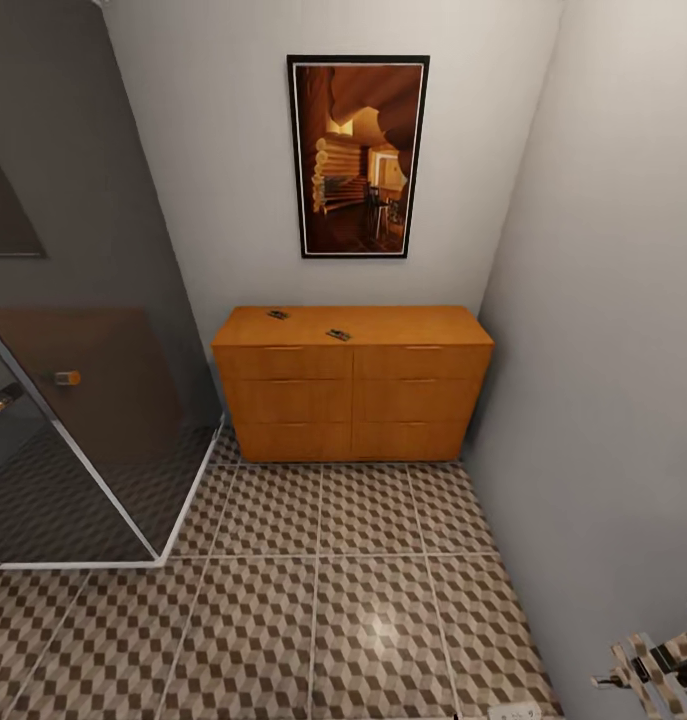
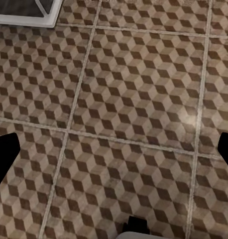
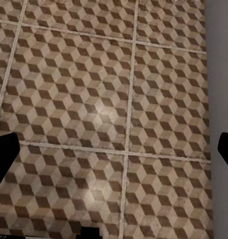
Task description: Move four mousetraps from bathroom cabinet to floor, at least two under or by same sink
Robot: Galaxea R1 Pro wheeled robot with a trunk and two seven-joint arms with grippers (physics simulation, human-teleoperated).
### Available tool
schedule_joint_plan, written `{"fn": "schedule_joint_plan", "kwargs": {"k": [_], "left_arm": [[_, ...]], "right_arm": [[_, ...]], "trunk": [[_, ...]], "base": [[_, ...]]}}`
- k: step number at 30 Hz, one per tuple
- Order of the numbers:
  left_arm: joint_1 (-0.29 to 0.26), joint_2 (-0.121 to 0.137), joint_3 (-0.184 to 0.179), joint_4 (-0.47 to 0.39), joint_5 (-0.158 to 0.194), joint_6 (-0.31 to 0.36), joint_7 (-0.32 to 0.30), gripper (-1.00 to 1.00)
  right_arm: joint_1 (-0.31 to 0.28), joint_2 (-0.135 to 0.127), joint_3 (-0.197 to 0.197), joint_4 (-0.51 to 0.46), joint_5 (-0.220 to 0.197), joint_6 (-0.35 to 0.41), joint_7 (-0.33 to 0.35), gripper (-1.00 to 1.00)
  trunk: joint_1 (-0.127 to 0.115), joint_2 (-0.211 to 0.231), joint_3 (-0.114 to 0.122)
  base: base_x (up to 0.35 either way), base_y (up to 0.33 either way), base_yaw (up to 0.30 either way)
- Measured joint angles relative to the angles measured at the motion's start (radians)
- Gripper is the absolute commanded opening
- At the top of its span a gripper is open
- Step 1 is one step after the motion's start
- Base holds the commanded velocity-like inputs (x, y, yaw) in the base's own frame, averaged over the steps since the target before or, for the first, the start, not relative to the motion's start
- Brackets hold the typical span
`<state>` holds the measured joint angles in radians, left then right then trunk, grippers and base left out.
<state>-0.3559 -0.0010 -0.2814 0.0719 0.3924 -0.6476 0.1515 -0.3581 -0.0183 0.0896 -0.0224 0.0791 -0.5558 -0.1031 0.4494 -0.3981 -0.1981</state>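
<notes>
The orange-brown cabinet [image 1: 353, 400] stands against the far wall with all its drawers shut. Two small mousetraps lie on its flat top, one [image 1: 277, 314] toward the back left and one [image 1: 338, 334] nearer the middle. The cube-patterned bathroom floor [image 1: 313, 620] stretches between me and the cabinet. In the left wrist view my left gripper [image 2: 114, 154] is open over bare floor tiles [image 2: 129, 89], its dark fingertips [image 2: 4, 159] at the frame's edges. My right gripper [image 3: 114, 152] is likewise open above tiles [image 3: 84, 99], close to the grey wall. Part of my right arm [image 1: 653, 670] shows low in the head view.
A glass shower enclosure [image 1: 83, 450] with a white base frame takes up the left side. A grey wall [image 1: 603, 350] closes the right side. A framed picture [image 1: 358, 155] hangs above the cabinet. Open tiled floor lies in front of the drawers.
</notes>
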Motion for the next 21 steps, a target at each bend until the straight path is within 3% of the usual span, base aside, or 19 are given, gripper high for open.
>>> {"fn": "schedule_joint_plan", "kwargs": {"k": [21], "left_arm": [[0.0,0.0,0.0,0.0,0.0,0.0,0.0,1.0]], "right_arm": [[0.0,0.0,0.0,0.0,0.0,0.0,0.0,1.0]], "trunk": [[0.0,0.0,0.033]], "base": [[0.0,0.0,0.0]]}}
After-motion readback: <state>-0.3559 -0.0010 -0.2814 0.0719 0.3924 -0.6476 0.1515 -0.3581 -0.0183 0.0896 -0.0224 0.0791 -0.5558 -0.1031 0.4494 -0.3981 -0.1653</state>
